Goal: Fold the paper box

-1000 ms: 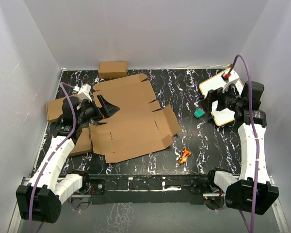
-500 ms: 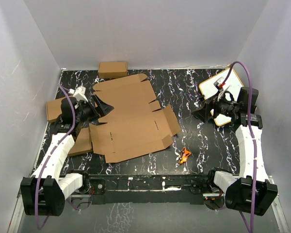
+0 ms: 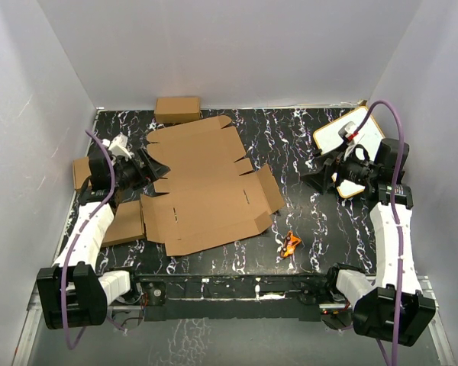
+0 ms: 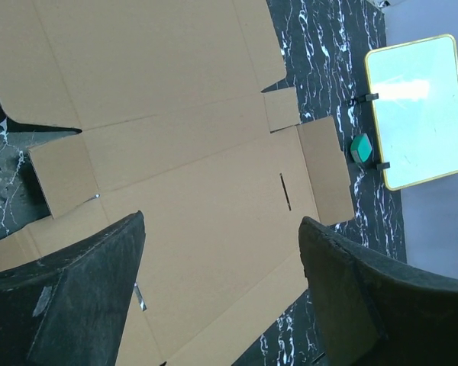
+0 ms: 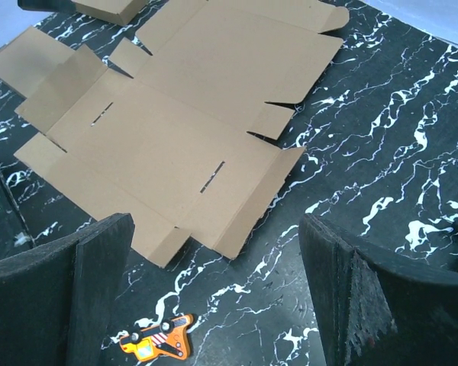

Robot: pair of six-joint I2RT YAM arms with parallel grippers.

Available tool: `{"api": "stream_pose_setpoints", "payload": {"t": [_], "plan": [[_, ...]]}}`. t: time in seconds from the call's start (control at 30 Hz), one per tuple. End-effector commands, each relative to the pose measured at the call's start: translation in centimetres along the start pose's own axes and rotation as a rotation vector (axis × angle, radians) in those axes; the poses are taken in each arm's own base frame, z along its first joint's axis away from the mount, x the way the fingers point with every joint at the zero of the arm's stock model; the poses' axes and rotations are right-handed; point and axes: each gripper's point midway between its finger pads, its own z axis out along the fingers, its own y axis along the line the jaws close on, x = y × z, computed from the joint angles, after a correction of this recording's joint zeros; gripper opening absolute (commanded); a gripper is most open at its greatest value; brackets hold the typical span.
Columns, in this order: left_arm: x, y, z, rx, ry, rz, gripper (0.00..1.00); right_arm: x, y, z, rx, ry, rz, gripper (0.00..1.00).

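Note:
The paper box (image 3: 206, 183) is a flat brown die-cut sheet with flaps and slits, lying left of the table's middle. It also shows in the left wrist view (image 4: 183, 152) and the right wrist view (image 5: 183, 130). My left gripper (image 3: 156, 164) is open and empty, raised over the sheet's left edge; its jaws stand wide apart in the left wrist view (image 4: 221, 293). My right gripper (image 3: 317, 177) is open and empty, to the right of the sheet and apart from it; it hangs above bare table in the right wrist view (image 5: 214, 297).
A small brown box (image 3: 177, 109) stands at the back. Another box (image 3: 82, 172) and a flat cardboard piece (image 3: 122, 223) lie at the left. The white board (image 3: 353, 145) lies at the right, with a green object (image 4: 360, 148) beside it. An orange toy (image 3: 291, 244) lies front right of the sheet.
My left arm has drawn back to the left, toward the sheet's edge. My right gripper has moved a little sideways, now covering the green object in the top view. The sheet has not moved.

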Motion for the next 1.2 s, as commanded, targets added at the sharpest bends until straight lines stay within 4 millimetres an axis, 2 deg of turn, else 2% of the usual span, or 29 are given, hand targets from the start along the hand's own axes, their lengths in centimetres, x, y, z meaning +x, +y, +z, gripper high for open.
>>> {"api": "stream_pose_setpoints", "payload": {"t": [0.0,0.17,0.23,0.3,0.4,0.47,0.57,0.67,0.77,0.83,0.97,1.17], "plan": [[0.1,-0.2,-0.5,0.026,-0.02,0.065,0.77,-1.6,0.1,0.1,-0.033,-0.064,-0.081,0.98],[0.3,0.5,0.2,0.028,-0.004,0.038,0.63,-0.6,-1.7,1.0,-0.027,-0.024,-0.015,0.98],[0.5,1.5,0.5,0.0,0.012,0.02,0.56,-0.1,-1.8,1.0,-0.028,-0.012,-0.009,0.98],[0.7,2.5,0.9,-0.032,0.032,0.007,0.44,0.2,-1.7,1.0,-0.03,-0.009,-0.009,0.98],[0.6,3.3,2.1,-0.043,0.065,-0.015,0.18,0.4,-1.4,0.8,-0.024,-0.012,-0.024,0.98],[0.5,3.5,2.5,-0.03,0.083,-0.036,0.15,0.5,-1.2,0.8,-0.026,-0.015,-0.031,0.98],[0.1,3.8,2.6,-0.03,0.082,-0.035,0.17,0.9,-1.2,0.9,-0.039,-0.015,-0.021,0.98],[-0.3,5.6,2.6,-0.123,0.083,0.013,0.29,1.0,-1.4,1.2,-0.052,-0.013,-0.001,0.98],[-1.3,6.8,2.6,-0.187,0.071,0.018,0.49,1.3,-1.3,1.2,-0.055,-0.015,0.001,0.98],[-1.9,7.7,3.0,-0.224,0.074,0.023,0.56,1.7,-1.2,1.2,-0.057,-0.015,0.003,0.98],[-2.0,10.0,3.6,-0.282,0.114,-0.006,0.58,2.1,-1.7,1.2,-0.029,-0.008,0.003,0.98],[-1.7,11.2,5.0,-0.229,0.127,-0.1,0.58,2.4,-1.7,1.3,-0.032,-0.013,0.01,0.98]]}}
